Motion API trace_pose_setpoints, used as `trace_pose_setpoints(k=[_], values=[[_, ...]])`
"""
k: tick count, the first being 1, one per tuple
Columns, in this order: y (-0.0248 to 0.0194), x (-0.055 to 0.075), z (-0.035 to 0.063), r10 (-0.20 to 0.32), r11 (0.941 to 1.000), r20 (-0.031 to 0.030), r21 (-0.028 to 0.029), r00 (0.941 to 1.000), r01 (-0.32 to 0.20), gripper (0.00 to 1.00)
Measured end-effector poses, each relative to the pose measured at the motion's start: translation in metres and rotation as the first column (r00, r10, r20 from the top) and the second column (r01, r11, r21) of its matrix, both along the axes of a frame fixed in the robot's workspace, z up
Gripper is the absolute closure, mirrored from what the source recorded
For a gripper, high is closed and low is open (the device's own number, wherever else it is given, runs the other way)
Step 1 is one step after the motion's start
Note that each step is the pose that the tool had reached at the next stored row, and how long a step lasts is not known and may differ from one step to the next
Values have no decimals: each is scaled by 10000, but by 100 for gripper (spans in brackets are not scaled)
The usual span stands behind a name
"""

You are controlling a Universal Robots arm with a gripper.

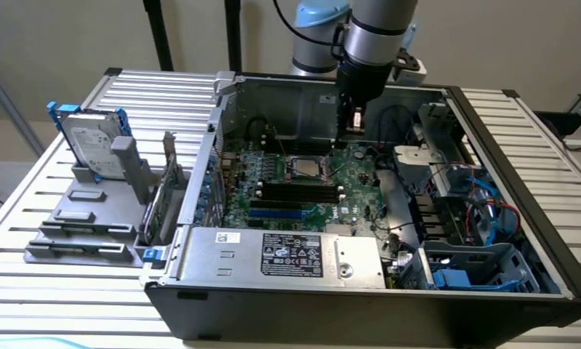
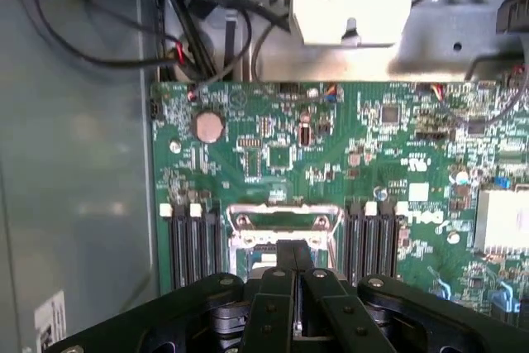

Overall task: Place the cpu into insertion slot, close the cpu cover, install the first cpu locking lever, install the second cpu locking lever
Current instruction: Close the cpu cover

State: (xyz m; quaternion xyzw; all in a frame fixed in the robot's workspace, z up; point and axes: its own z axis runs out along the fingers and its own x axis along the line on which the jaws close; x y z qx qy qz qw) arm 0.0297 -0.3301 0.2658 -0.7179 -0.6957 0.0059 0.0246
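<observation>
- The gripper hangs inside the open computer case. Its tip is low over the green board, just past the socket on the side toward the cables.
- In the wrist view its two fingers are pressed together, closed, with nothing visible between them.
- The socket sits mid-board, and the fingertips cover part of it.
- A silvery metal frame lies flat around the socket.
- A pale patch shows inside the frame; I cannot tell whether it is the chip.
- Black memory slots sit close against the socket on two opposite sides.
- The room straight above the socket is open.
- Cables crowd the case's edge on the exterior view's right.
- The power supply box walls off the side nearest the exterior camera.
</observation>
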Motion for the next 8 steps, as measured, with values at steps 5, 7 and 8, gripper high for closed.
trace_pose_setpoints(k=[5, 7, 8], values=[[0, 231, 8, 1, 10000, -19, 27, 10000, -1, 89], [0, 318, 8, 0, 10000, -33, 46, 10000, 0, 89], [-1, 361, 4, 1, 10000, -41, 61, 10000, 0, 89]])
